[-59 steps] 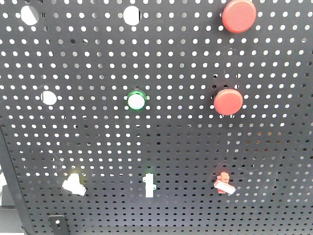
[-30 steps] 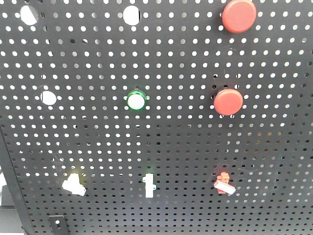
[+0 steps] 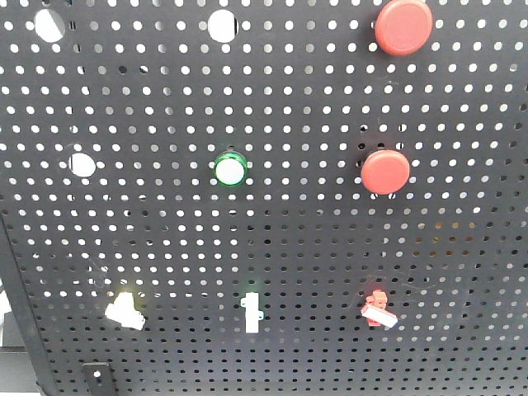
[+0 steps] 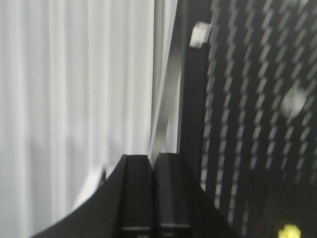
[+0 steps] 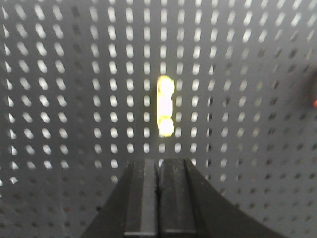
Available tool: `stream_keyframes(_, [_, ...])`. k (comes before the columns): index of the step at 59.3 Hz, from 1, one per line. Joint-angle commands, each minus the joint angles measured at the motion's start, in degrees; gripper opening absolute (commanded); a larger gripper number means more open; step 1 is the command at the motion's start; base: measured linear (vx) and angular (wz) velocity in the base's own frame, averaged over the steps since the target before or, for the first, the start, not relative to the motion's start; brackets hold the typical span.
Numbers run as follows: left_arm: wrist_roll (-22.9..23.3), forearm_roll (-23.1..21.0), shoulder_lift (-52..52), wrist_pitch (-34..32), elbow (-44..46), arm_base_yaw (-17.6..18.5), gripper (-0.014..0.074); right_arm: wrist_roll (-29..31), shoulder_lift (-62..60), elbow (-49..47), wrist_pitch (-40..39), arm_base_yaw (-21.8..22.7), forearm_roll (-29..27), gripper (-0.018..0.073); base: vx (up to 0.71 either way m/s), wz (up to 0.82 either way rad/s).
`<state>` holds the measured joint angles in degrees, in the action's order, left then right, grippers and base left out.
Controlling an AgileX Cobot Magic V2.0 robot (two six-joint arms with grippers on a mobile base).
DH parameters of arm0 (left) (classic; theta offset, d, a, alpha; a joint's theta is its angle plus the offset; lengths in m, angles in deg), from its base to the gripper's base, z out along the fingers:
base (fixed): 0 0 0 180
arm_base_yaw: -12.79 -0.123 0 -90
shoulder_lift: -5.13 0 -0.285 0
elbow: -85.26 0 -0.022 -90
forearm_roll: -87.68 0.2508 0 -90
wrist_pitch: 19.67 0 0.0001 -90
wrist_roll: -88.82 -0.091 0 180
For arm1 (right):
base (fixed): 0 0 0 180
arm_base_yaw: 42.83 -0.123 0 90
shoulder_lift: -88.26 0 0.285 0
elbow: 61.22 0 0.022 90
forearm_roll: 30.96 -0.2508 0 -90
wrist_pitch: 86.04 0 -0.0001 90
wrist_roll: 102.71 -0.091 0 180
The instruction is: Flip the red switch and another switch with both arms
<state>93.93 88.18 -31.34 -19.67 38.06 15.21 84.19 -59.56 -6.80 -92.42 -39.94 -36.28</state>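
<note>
- A black pegboard (image 3: 313,247) fills the front view. Neither arm shows in this view.
- The red switch (image 3: 378,307) sits at the lower right of the board, with its white lever tip pointing down and right.
- The pale yellow switch (image 3: 124,310) is at the lower left, level with the red one and well apart from it.
- A white toggle (image 3: 252,312) stands between the two, at lower centre.
- Above it is a white button with a green ring (image 3: 230,169). Two round red push buttons (image 3: 385,172) are at right centre and upper right.
- In the left wrist view, the left fingers (image 4: 141,171) are pressed together and hold nothing. A white curtain (image 4: 74,99) is on the left and the board's edge on the right. A yellow spot (image 4: 289,231) in the lower right corner is too blurred to name.
- In the right wrist view, the right fingers (image 5: 148,171) are also closed together and empty. They sit just below a glowing whitish-yellow toggle (image 5: 165,106) on the board and do not touch it.
</note>
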Motion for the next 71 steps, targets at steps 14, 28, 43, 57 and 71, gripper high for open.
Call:
stream_keyframes(14, [1.37, -0.5, -8.09, -6.49, 1.8, 4.52, 0.0002, -0.06, 2.03, -1.92, -5.1, -0.05, -0.55, -0.0006, 0.0, 0.0])
stream_keyframes(28, [1.41, -0.5, -14.29, -10.75, 1.8, 17.74, 0.0002, -0.06, 2.03, -1.92, -5.1, -0.05, -0.55, -0.0006, 0.0, 0.0])
stream_keyframes(43, [1.48, 0.25, -21.3, -25.3, 2.28, 21.04, 0.0002, -0.06, 2.03, -1.92, -5.04, -0.05, -0.55, -0.0006, 0.0, 0.0])
stream_keyframes(57, [1.48, 0.3, -25.97, -26.38, 3.99, 21.26, 0.0002, -0.06, 2.03, -1.92, -5.11, -0.05, -0.55, -0.0006, 0.0, 0.0])
stream_keyframes(71, [1.48, 0.3, -27.93, -23.46, 3.99, 21.26, 0.0002, -0.06, 2.03, -1.92, -5.11, -0.05, -0.55, -0.0006, 0.0, 0.0])
